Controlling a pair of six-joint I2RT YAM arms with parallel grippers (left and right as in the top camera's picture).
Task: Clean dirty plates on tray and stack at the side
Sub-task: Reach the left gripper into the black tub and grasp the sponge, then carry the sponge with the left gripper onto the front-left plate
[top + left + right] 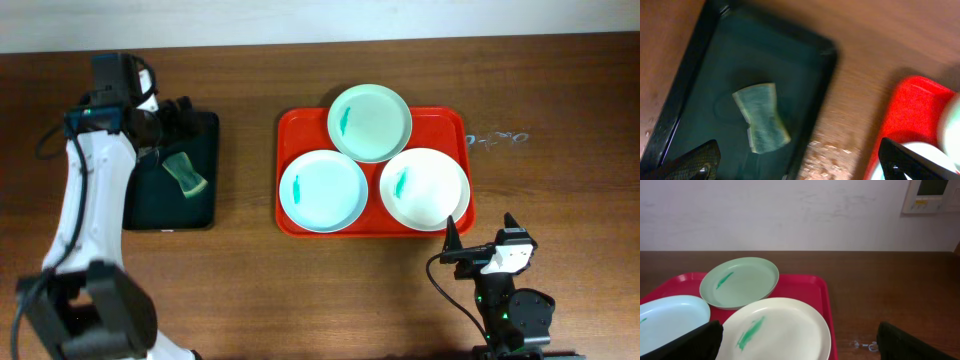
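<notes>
Lying on the red tray (296, 135): mint plate (370, 122) at its far rim, pale blue plate (323, 190) left, white plate (425, 188) right, each smeared teal; left gripper (172, 115), fingers apart, hangs left of the tray over a sponge (185, 173); right gripper (481, 226), likewise apart, sits near its front-right corner.
</notes>
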